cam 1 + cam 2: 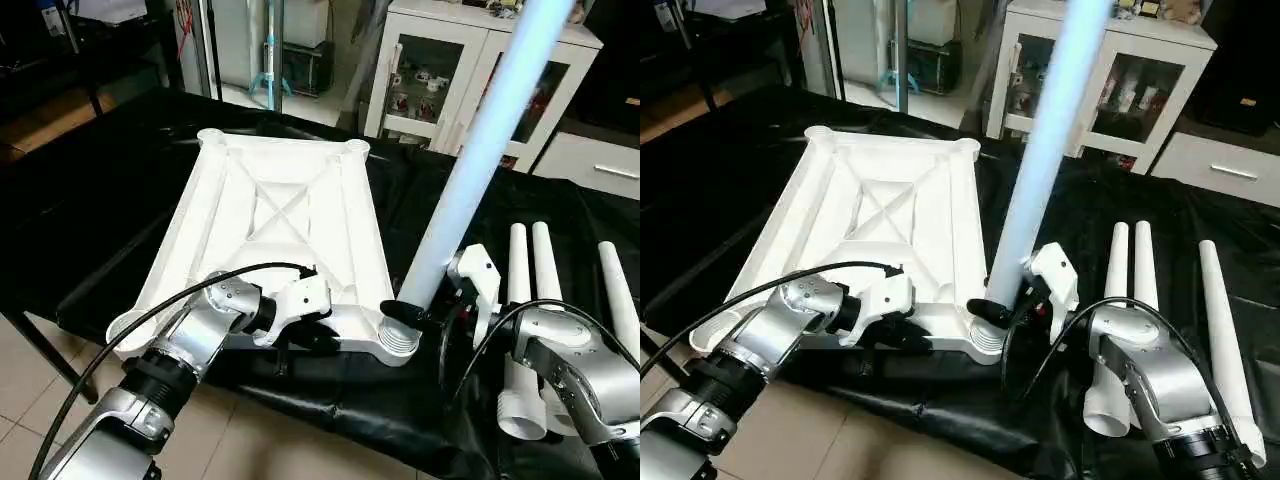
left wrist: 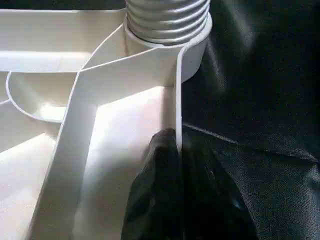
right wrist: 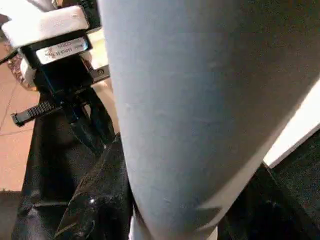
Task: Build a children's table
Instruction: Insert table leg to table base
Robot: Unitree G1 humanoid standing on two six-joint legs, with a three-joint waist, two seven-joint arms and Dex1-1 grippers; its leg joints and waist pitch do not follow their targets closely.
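The table top [image 1: 285, 215] lies upside down on the black-covered work table [image 1: 100, 200], ribbed underside up, with a round socket at each corner. In the near right corner socket [image 1: 398, 340] stands one leg [image 1: 470, 165]. Its threaded end is seated in the socket and its long axis rises steeply from there, leaning a little to the right and away from the robot rather than standing plumb.

That lean is what the next move turns on. The leg's axis has to line up with the socket's own axis before it can be turned or pressed home, and the correction runs back toward the left and the near edge.

The right gripper [image 1: 415, 316] is the nearer hand: its black fingers are closed around the leg's base just above the socket, so it holds the leg at the bottom, where its leverage over the tall free end is poor.

The left gripper [image 2: 175, 165] pinches the top's near rim wall — one finger inside, one outside — just beside the same socket, bracing the top.

Three spare legs [image 1: 535, 300] lie side by side on the work table beyond the right forearm, well apart from the top — the remaining sockets are empty.
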